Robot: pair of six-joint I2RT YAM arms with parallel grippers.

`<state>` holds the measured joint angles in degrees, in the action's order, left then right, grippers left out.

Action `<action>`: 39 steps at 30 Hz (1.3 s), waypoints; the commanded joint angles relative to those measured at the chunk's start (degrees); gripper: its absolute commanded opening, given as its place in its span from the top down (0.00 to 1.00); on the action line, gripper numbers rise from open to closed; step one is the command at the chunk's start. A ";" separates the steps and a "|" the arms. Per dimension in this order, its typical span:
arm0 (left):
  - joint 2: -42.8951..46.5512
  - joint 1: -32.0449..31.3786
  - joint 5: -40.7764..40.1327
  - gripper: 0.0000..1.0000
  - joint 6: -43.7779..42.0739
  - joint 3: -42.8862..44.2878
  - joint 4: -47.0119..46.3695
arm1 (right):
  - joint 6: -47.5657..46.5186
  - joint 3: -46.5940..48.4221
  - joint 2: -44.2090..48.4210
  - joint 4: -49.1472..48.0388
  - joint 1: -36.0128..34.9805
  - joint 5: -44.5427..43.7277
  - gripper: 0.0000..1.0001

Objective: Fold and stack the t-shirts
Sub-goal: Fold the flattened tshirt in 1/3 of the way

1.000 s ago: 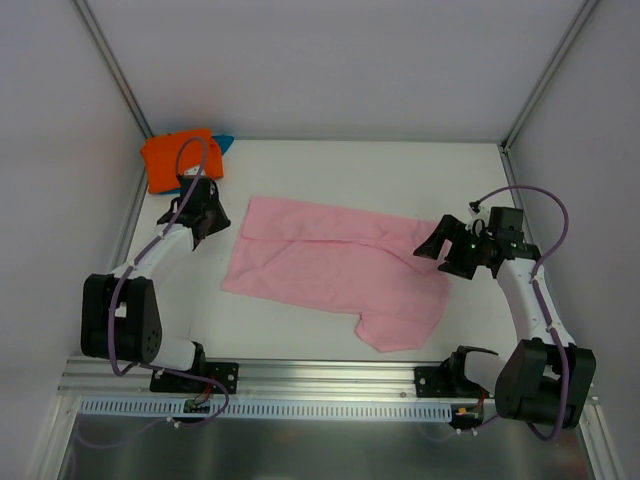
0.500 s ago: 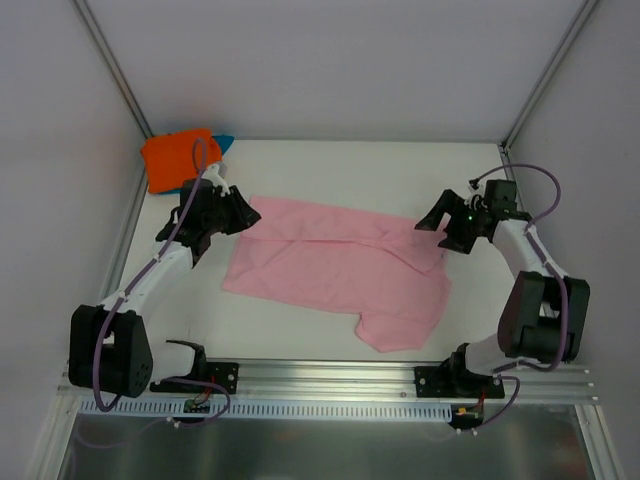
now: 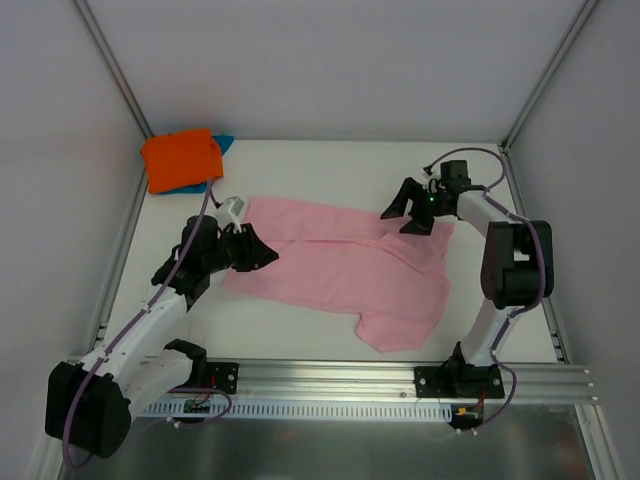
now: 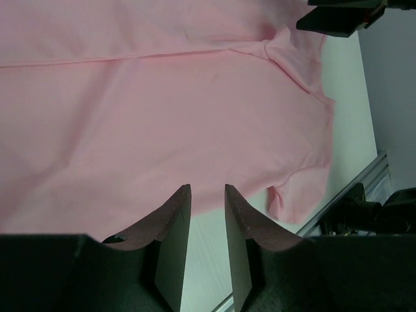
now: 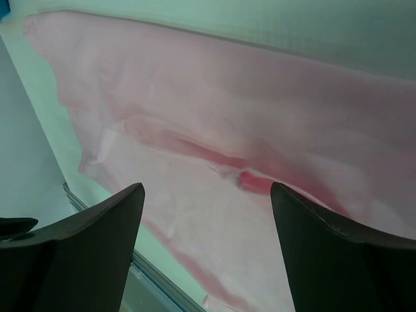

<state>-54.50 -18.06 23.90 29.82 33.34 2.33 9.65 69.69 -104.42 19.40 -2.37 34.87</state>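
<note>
The white table (image 3: 330, 170) fills the middle of the top view, walled at the back and both sides, with a metal rail (image 3: 330, 378) along its lower edge. Bare surface lies in a wide band across the top of the table, in a narrower strip down the right side, and in a strip between the cloth and the rail.

The pink t-shirt (image 3: 330, 265) lies flat in the centre. A flap is folded over along its upper edge, and one sleeve juts down toward the lower right. Its left edge stops short of the left wall and its lower left corner is well clear of the rail.

The orange t-shirt (image 3: 180, 158) sits folded in the upper left corner, on top of the teal t-shirt (image 3: 224, 143), which shows only as a sliver at its right.

The left gripper (image 3: 262, 255) hangs over the pink shirt's left edge. Its jaws are parted by a narrow slot and hold nothing.

The right gripper (image 3: 403, 215) is at the shirt's upper right edge, with its jaws spread wide above the fold and nothing between them.
</note>
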 commanded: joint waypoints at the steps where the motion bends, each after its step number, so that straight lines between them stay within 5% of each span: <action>1: 2.03 -0.48 2.29 0.72 1.29 -0.21 0.22 | 1.51 4.05 -2.36 -0.59 -2.37 1.60 0.17; 16: 3.61 -0.57 2.47 0.71 0.94 -0.82 1.89 | 2.30 2.12 -2.46 0.02 -6.85 0.20 0.17; 39: 6.60 -0.48 4.58 0.70 2.70 -1.44 1.54 | 6.26 -17.21 27.42 12.06 -21.71 -11.31 0.14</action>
<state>-49.82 -18.09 26.63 31.51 31.92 3.84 15.03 54.13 -81.12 26.37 -23.40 27.57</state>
